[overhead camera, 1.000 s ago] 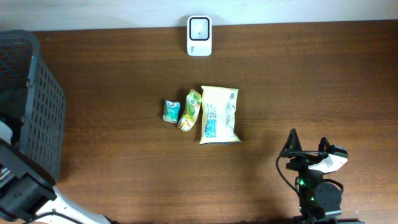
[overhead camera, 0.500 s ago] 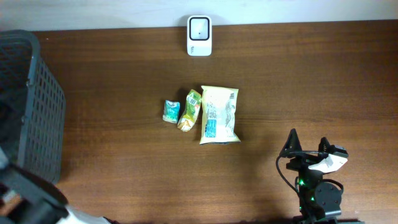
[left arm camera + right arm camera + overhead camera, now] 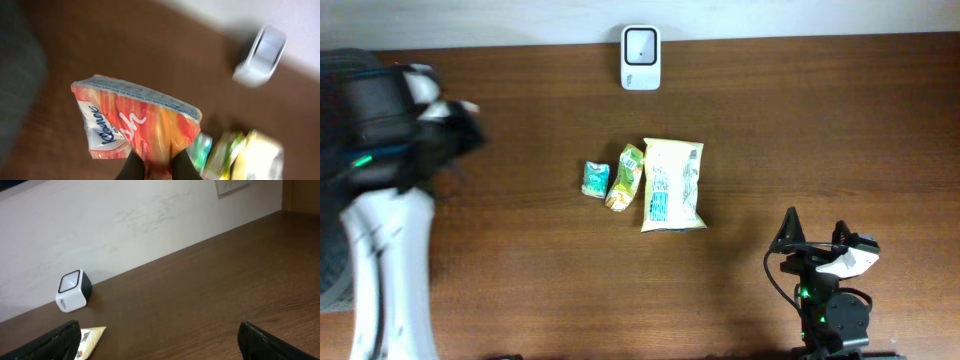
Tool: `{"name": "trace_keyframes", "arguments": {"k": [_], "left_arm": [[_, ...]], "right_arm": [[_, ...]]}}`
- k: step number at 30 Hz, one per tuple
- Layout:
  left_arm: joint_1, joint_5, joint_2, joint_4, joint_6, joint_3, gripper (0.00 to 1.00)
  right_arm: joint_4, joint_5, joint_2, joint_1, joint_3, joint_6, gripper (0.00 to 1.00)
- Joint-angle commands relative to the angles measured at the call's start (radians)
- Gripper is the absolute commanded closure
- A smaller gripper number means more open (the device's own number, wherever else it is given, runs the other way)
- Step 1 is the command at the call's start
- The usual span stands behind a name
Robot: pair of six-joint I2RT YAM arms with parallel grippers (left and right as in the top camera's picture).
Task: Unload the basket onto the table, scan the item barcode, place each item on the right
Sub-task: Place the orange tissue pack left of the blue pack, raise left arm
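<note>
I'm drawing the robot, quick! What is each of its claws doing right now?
Left gripper: shut on the orange tissue pack.
Right gripper: open, holding nothing.

You see the scanner [image 3: 641,58] at the bench's [image 3: 800,130] back edge; before it, mid-bench, three lie side by side: left packet [image 3: 595,179], middle packet [image 3: 625,177], right bag [image 3: 673,184]

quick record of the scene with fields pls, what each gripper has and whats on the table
left gripper: shut on orange-and-white soft tissue pack, lifted out of the grey basket
right gripper: open, empty, near right
scanner: white boxy barcode scanner, far edge
loose items: small teal packet, green-yellow packet, large white-and-yellow snack bag, side by side mid-table
scan: pack not at scanner yet
</note>
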Motion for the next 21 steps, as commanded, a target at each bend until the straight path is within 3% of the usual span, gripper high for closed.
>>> {"name": "trace_keyframes", "arguments": {"k": [1,9,17,21], "left_arm": [[-0.155,-0.102,0.12,0.018,-0.009,-0.08,1.0],[-0.303,-0.13,0.412,0.051,-0.009,-0.089,1.0],[-0.319,-0.041,0.516,0.064,-0.01,-0.09,0.99],[-0.349,0.012,0.52,0.062,-0.009,-0.089,0.51]], "right_arm": [[-0.004,0.019,-0.006,0.006,-0.007,0.001,0.01],[-0.004,0.02,-0.006,0.006,-0.007,0.001,0.01],[-0.004,0.019,-0.006,0.006,-0.007,0.001,0.01],[-0.004,0.02,-0.006,0.006,-0.007,0.001,0.01]]}}
